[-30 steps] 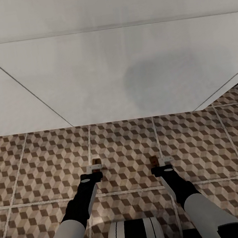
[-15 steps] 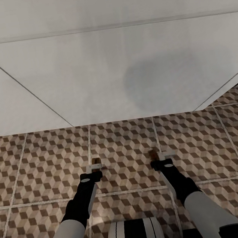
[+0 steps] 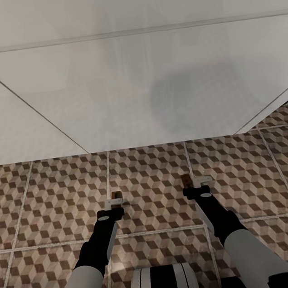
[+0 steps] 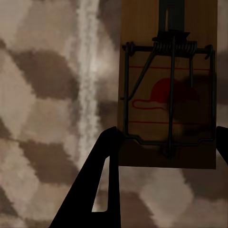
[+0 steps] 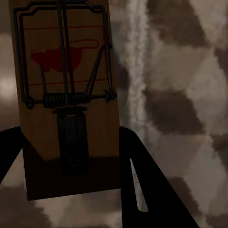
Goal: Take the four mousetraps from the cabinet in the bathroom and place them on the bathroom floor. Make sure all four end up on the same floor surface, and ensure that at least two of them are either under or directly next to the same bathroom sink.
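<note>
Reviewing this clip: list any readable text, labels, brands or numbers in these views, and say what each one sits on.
No readable text.
Mousetrap in the left gripper: a red mouse-shaped mark and red lines, no letters.
Mousetrap in the right gripper: the same red mark and lines, no letters.
Bathroom floor: cube-pattern tiles, no writing.
White sink front: plain, no label.

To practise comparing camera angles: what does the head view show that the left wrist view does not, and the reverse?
Head view alone: the white sink front ahead, both arms, and the right gripper with its mousetrap. Left wrist view alone: the left mousetrap's wire spring, bar and red mouse mark, and the dark fingers flanking its end. Both: the left gripper carrying that mousetrap over the cube-pattern floor.
</note>
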